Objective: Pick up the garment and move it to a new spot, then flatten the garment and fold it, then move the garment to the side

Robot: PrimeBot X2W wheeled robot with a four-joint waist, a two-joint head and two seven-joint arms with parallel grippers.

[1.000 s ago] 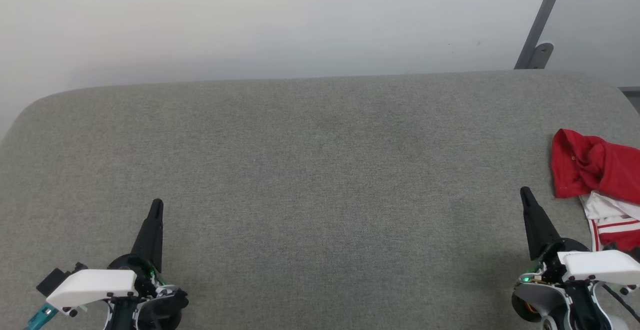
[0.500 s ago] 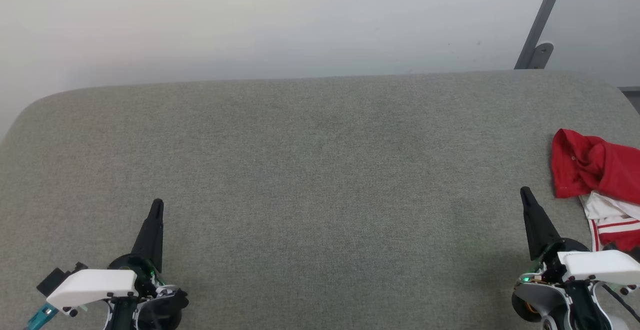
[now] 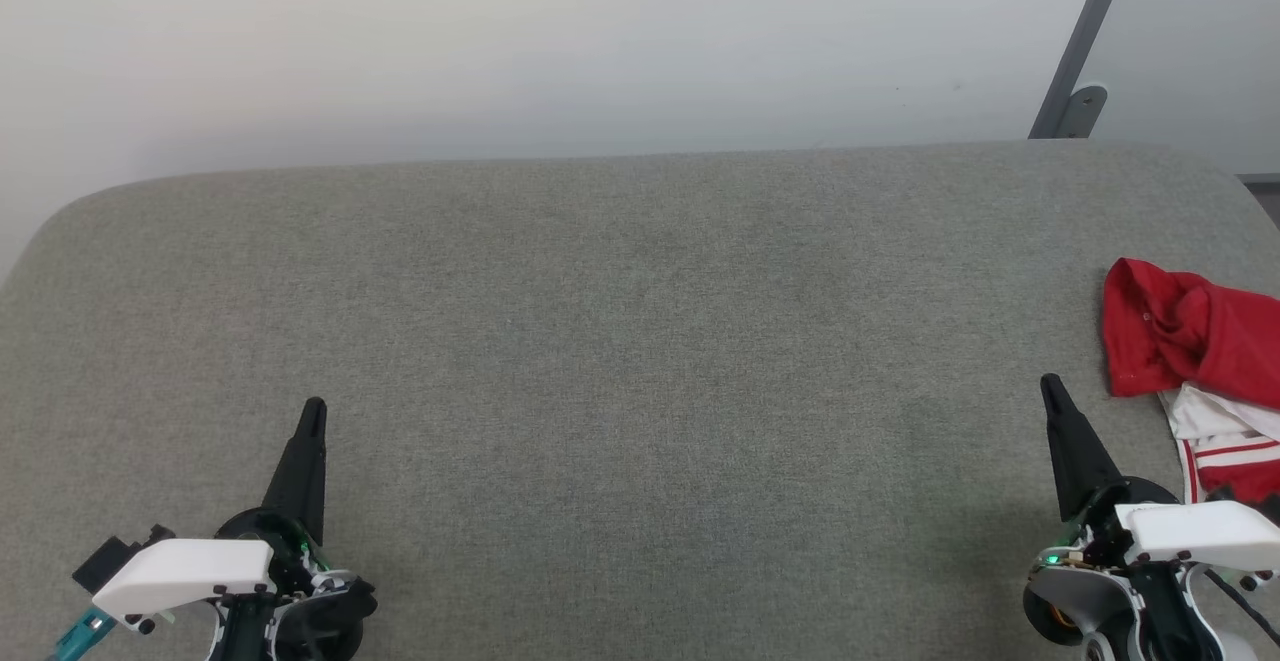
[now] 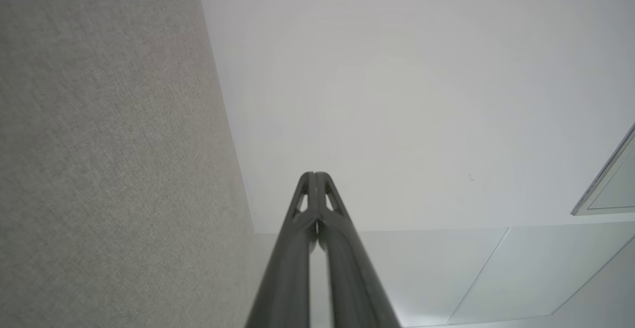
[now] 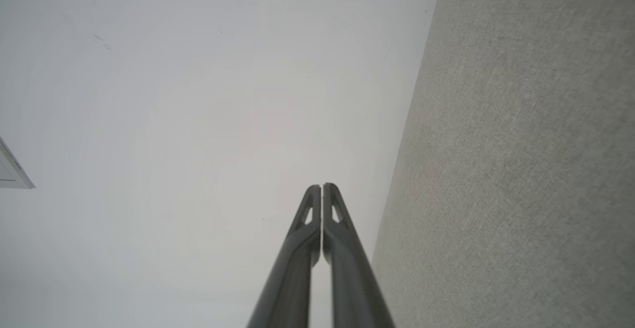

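A wide desk covered in grey-green woven fabric (image 3: 640,341) spreads across the head view, its two far corners rounded. Behind its far edge rises a plain matte white wall (image 3: 500,31), evenly lit, with a soft grey shadow just above that edge. Beyond the far right corner a slim grey metal strut (image 3: 1090,31) slants up across the wall, with a rounded grey bracket (image 3: 1085,103) at its foot. In the left wrist view, pale smooth panels (image 4: 446,273) with thin seams adjoin the wall.
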